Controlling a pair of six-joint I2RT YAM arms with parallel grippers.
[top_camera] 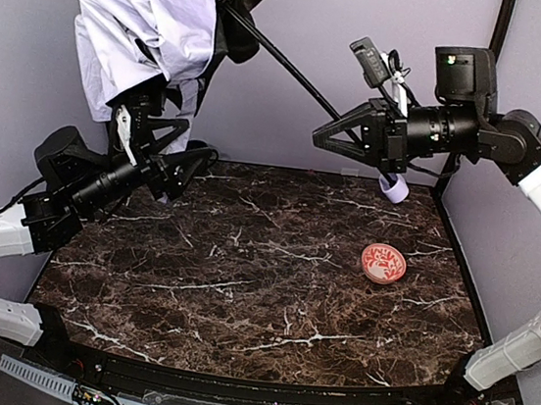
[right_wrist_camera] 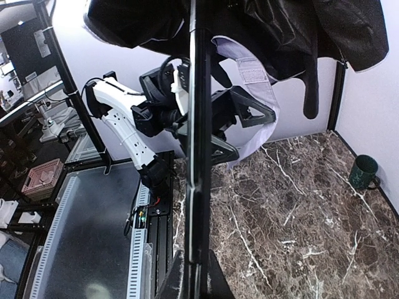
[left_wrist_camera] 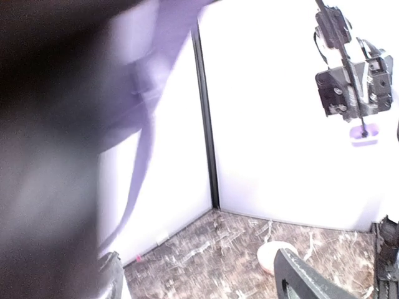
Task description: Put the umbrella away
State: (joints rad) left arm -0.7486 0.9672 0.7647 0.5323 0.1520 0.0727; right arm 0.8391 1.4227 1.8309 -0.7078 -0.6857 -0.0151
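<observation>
The right tool (top_camera: pixel 324 136) is clenched on the thin black shaft of the lavender-white folding umbrella (top_camera: pixel 145 19), which it holds above the dark marble table (top_camera: pixel 240 288). The umbrella's long axis is diagonal, canopy high at the far left, handle low at the right. The left tool (left_wrist_camera: pixel 198 261) gapes open beside the fabric. The right wrist and top views show the dark green mug (right_wrist_camera: pixel 363 171). The top view shows the red-patterned bowl (top_camera: pixel 382 264).

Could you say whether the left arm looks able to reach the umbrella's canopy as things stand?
Probably yes: the open left hand sits just below the hanging umbrella canopy, with nothing visibly between them.
</observation>
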